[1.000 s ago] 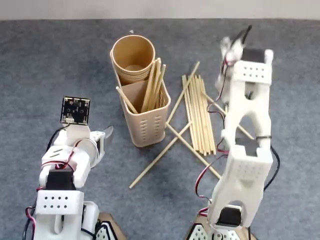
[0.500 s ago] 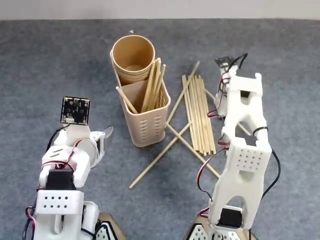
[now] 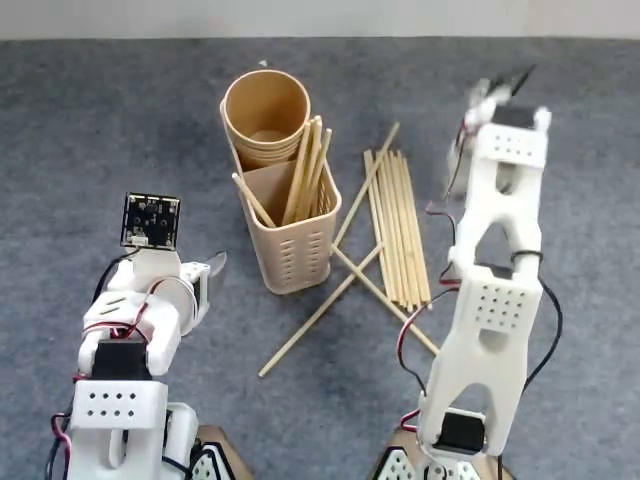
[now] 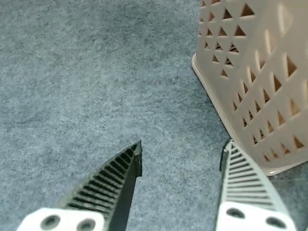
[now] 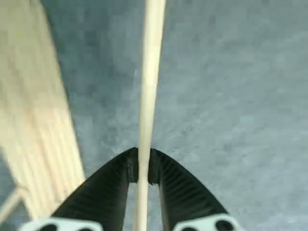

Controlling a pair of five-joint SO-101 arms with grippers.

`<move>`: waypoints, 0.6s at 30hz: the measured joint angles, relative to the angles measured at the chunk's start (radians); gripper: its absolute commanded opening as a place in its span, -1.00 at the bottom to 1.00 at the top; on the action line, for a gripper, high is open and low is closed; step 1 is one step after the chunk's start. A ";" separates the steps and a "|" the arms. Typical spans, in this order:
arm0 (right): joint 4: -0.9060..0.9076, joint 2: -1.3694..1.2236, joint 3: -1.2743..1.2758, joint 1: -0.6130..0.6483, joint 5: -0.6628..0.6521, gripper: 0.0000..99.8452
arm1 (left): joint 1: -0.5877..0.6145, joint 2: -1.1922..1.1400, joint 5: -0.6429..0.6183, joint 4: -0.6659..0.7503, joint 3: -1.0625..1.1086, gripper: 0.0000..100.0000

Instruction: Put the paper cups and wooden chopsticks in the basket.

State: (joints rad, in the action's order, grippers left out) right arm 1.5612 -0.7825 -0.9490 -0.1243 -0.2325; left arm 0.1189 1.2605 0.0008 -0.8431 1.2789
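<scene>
The right gripper (image 5: 143,162) is pinched on one chopstick (image 5: 153,72). Its tips press the stick's two sides, and the long end runs straight out ahead of them. How high the stick sits above the carpet (image 5: 231,96) cannot be told. Just to this gripper's left lies the pile (image 5: 41,120) of loose chopsticks. Farther left, past the pile, stands the basket (image 3: 290,250), with the cups (image 3: 265,110) stacked in its far end and several sticks (image 3: 305,175) already leaning in the section beside them.

The step in hand looks like carrying this chopstick to the basket. The grip seems to sit near one end, so the long free end may swing or droop, and the pinch should stay firm throughout. The gripper should rise enough to clear the pile and the basket's rim, travel left, and tip the free end downward over the section holding sticks. It should let go only once that end is inside, or the stick may bounce off the leaning ones.

The left gripper (image 4: 183,151) is spread and holds nothing, with the basket's lower corner just to its right.
</scene>
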 measured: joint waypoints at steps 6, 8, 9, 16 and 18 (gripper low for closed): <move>0.158 0.178 -0.595 0.199 0.106 -0.99 | 0.000 0.000 0.000 0.000 0.000 -0.47; 0.163 0.250 -0.672 0.292 0.137 -0.99 | 0.000 0.000 0.000 0.000 0.000 -0.47; 0.163 0.288 -0.689 0.334 0.152 -0.99 | 0.000 0.000 0.000 0.000 0.000 -0.47; 0.072 0.502 -0.712 0.545 0.230 -0.99 | 0.000 0.000 0.000 0.000 0.000 -0.47; 0.077 0.554 -0.712 0.591 0.233 -0.99 | 0.000 0.000 0.000 0.000 0.000 -0.47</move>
State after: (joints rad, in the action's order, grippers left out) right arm 1.6379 -0.2286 -1.6609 0.4664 0.0008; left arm 0.1189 1.2605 0.0008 -0.8431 1.2789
